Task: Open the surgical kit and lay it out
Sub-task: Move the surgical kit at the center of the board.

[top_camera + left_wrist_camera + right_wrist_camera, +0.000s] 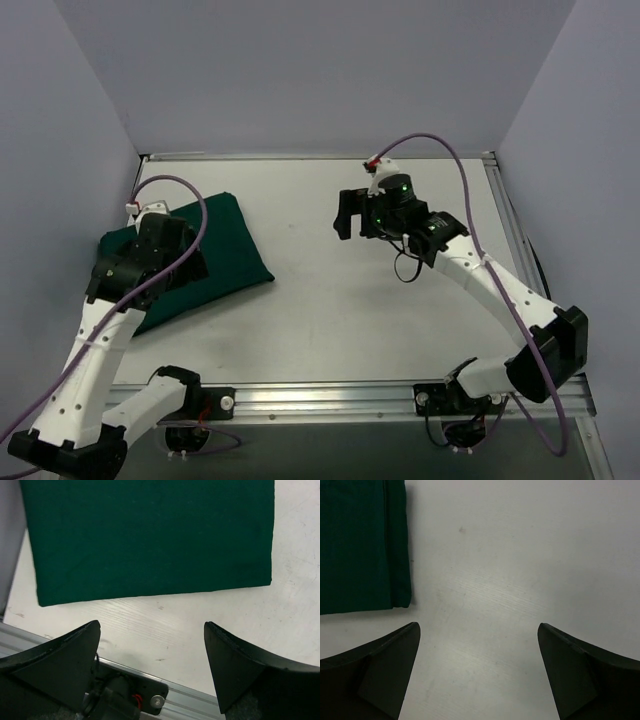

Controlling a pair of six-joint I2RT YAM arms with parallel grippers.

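The surgical kit (pixel 225 240) is a closed dark green cloth bundle lying at the left of the white table. Its tray, instruments and packets are hidden inside the wrap. My left gripper (pixel 150 275) hovers over the bundle's near part, open and empty. In the left wrist view the left gripper (pixel 151 627) frames bare table just short of the kit's edge (pixel 150 535). My right gripper (pixel 345 215) is open and empty above mid-table, right of the kit. In the right wrist view the right gripper (pixel 478 626) is over bare table, with the kit's corner (pixel 355 545) at upper left.
An aluminium rail (pixel 330 398) runs along the table's near edge and also shows in the left wrist view (pixel 200 700). Pale walls close in the left (pixel 60 150), back and right sides. A purple cable (pixel 470 190) loops over the right arm.
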